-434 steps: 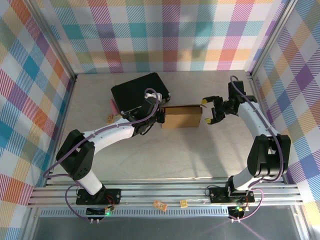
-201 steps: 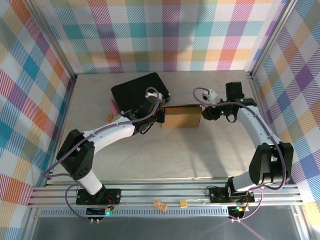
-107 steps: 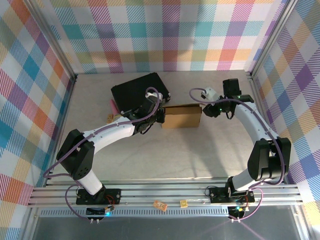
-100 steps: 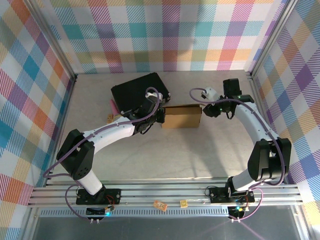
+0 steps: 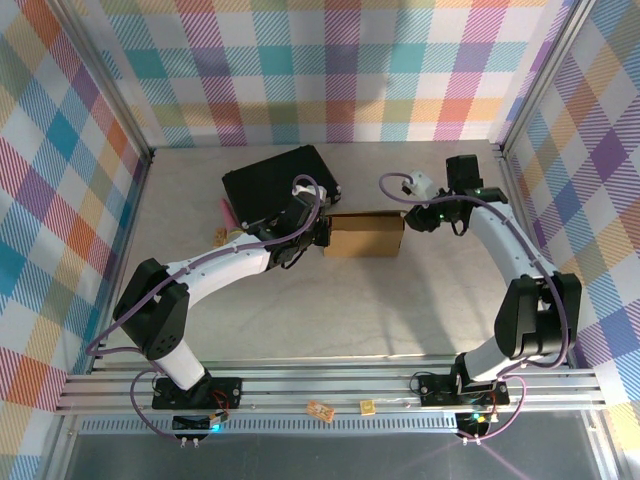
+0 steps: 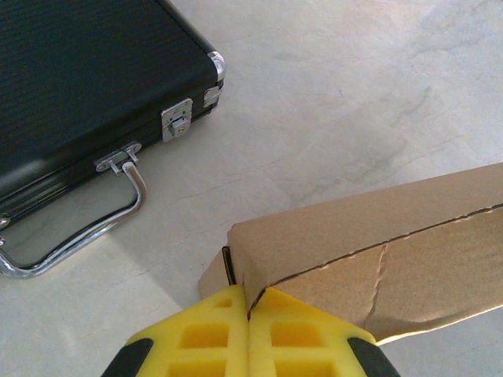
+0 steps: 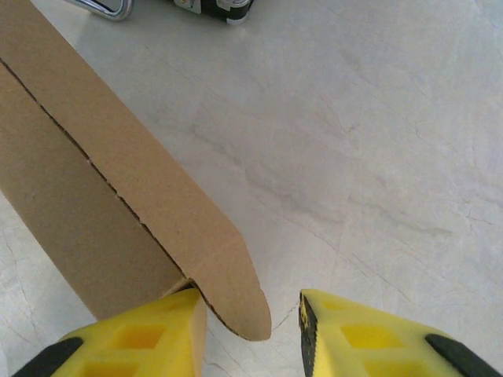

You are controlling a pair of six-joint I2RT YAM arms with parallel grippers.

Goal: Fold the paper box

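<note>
The paper box (image 5: 365, 233) is a brown cardboard shell lying mid-table, just in front of the black case. My left gripper (image 5: 318, 232) is at its left end. In the left wrist view the yellow fingers (image 6: 220, 330) are shut on the box's (image 6: 377, 236) corner edge, the left gripper (image 6: 250, 305) pinching the cardboard. My right gripper (image 5: 412, 222) is at the box's far right corner. In the right wrist view the right gripper (image 7: 251, 318) is open. The box's rounded flap (image 7: 228, 283) sits between its fingers, against the left finger (image 7: 149, 334) and clear of the right one.
A black hard case (image 5: 280, 180) with a metal handle (image 6: 86, 228) lies behind the box's left end. A pink item (image 5: 227, 211) and a small tan piece (image 5: 220, 236) lie left of the left arm. Bare table spreads in front of the box.
The right arm stayed near the box's far right corner, turning its wrist, and its jaws narrowed around the flap. The left gripper and box stayed put.
</note>
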